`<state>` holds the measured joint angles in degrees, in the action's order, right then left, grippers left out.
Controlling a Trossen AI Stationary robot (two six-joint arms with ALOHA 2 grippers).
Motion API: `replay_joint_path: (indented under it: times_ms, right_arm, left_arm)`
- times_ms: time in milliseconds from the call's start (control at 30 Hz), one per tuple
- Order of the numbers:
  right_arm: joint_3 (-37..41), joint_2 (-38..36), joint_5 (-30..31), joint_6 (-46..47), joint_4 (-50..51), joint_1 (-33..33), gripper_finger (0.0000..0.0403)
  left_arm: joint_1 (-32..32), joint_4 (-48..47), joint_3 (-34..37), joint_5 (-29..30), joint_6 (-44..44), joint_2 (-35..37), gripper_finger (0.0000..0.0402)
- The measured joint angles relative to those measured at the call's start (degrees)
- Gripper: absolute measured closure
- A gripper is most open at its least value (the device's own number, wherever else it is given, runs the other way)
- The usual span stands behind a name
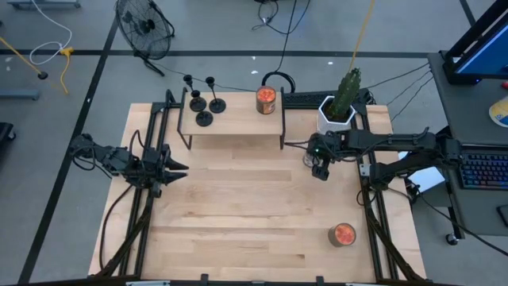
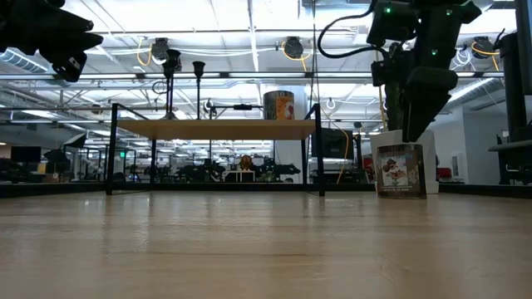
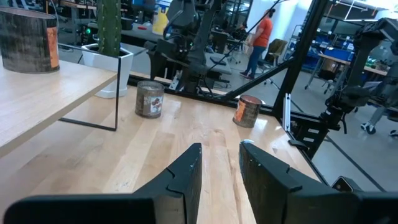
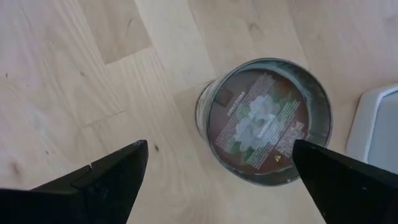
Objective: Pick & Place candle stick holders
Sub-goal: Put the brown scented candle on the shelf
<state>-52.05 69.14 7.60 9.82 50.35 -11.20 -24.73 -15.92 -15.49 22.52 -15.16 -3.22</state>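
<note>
Three matte-black candle stick holders [image 1: 205,105] stand on their disc bases at the left end of a small wooden shelf [image 1: 238,125]. Two of their stems show in the low view [image 2: 172,79]. My right gripper [image 1: 320,168] is open and points down above a round tin candle [image 4: 267,121] that stands on the table beside a white pot; its fingers stand wide, the right one over the tin's rim. In the low view the tin [image 2: 401,170] stands below the gripper [image 2: 414,124]. My left gripper [image 1: 176,168] hovers at the table's left, narrowly open and empty [image 3: 221,165].
A second tin candle [image 1: 267,100] stands on the shelf's right end. A third tin [image 1: 343,234] stands near the table's front right. A cactus in a white pot [image 1: 340,107] stands behind my right gripper. Black frame rails [image 1: 151,199] run along both table sides.
</note>
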Motion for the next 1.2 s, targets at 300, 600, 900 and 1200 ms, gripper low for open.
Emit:
replay_joint_path:
  times_ms: [300, 600, 900, 1200]
  right_arm:
    - [3.9, 0.0, 0.0, -1.5, -4.0, 0.0, 0.0012]
    - [7.1, 0.0, 0.3, -1.5, -9.2, 0.0, 0.0025]
    - [8.8, -0.1, 4.5, -1.3, -10.7, 0.1, 0.0141]
    - [8.9, -0.1, 4.5, -1.1, -12.8, 0.0, 0.0235]
  left_arm:
    - [0.0, 0.0, 0.0, 0.0, -0.1, 0.0, 0.0289]
    - [0.0, 0.3, 0.0, 0.0, -0.6, 0.0, 0.0289]
    - [0.0, 0.9, 0.0, 0.0, -0.6, 0.0, 0.0289]
    - [0.0, 0.9, 0.0, 0.0, -0.7, 0.0, 0.0289]
